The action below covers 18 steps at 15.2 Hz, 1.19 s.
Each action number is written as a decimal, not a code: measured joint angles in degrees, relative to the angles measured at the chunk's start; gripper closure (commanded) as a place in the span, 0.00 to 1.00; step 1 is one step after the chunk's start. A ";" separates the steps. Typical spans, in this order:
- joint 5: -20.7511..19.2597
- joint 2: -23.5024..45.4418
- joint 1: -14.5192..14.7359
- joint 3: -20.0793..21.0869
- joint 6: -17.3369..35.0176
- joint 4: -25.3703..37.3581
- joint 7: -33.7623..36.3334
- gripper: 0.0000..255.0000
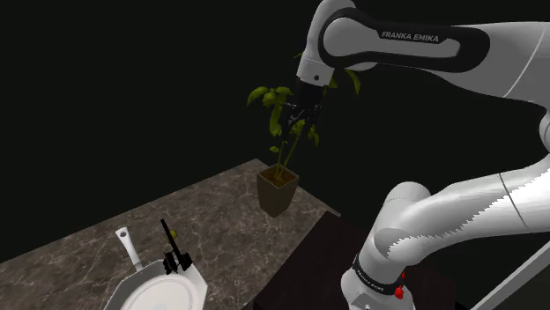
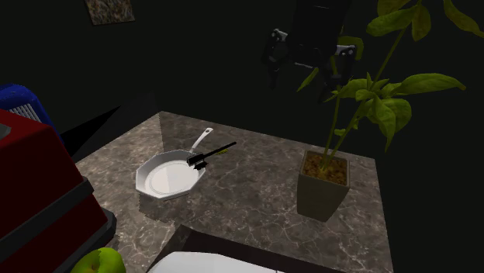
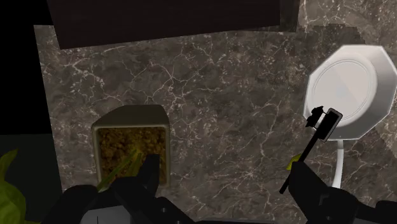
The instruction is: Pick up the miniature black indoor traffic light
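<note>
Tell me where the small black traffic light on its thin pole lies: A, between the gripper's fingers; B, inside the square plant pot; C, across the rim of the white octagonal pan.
C: the black traffic light lies tipped over on the rim of the white octagonal pan.

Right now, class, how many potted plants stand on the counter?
1. The potted plant stands on the counter near its edge, below the end effector, apart from the white pan. More could be hidden off-frame.

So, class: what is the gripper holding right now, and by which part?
Nothing. The gripper is open, high above the table, away from the traffic light.
</note>
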 measured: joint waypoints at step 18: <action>5.09 31.67 4.57 8.53 16.50 7.88 9.39 0.00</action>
